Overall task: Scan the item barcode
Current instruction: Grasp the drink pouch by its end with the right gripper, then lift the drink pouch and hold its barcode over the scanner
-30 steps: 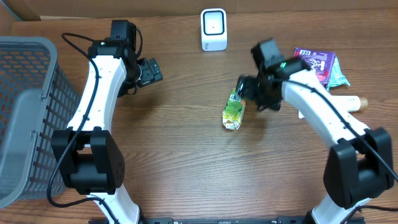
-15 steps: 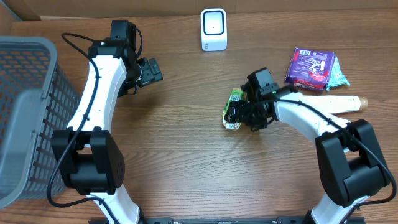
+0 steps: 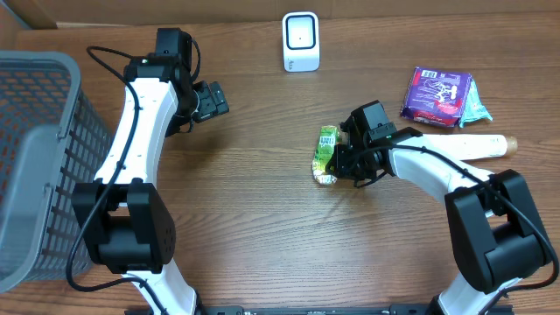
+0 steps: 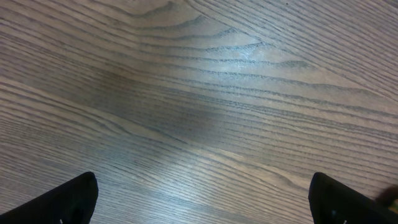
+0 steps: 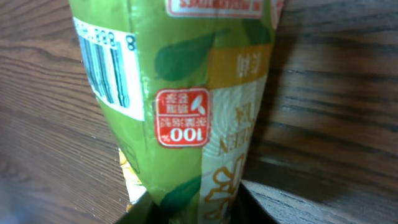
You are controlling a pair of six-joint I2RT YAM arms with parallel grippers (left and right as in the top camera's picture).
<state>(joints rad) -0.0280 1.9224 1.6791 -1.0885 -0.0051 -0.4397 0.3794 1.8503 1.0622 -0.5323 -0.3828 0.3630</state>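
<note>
**A:** Why is the big grey basket (image 3: 39, 131) at the far left edge of the table (image 3: 262, 254)?

**B:** My guess is that scanned goods get dropped there, so it is kept out of the working area. The left gripper (image 3: 210, 101) hangs near it with nothing in it. Its wrist view shows both fingertips at opposite corners, wide apart over bare wood.

**A:** And the right gripper (image 3: 350, 163)?

**B:** It is down at mid-table on the green packet (image 3: 325, 155), which lies flat with its length running toward the white scanner (image 3: 300, 41) at the back edge. The wrist view shows a dark finger (image 5: 261, 208) against each side of the packet's narrow end, so I read the jaws as clamped on it. Gripping the end would leave the printed faces free to turn.

**A:** Is the barcode usable?

**B:** The barcode (image 5: 106, 74) sits on the packet's side panel. It would need lifting and rotating to face the scanner, which is well apart from it.

**A:** What can't you make out?

**B:** From overhead, the right wrist covers the grip itself. The wrist view crops the packet at its upper edge, and the fingertips are barely in frame. At the right, the purple packet (image 3: 440, 94) hides most of something teal beneath it, and the right arm cuts off the near end of the cream bottle (image 3: 479, 143).
</note>
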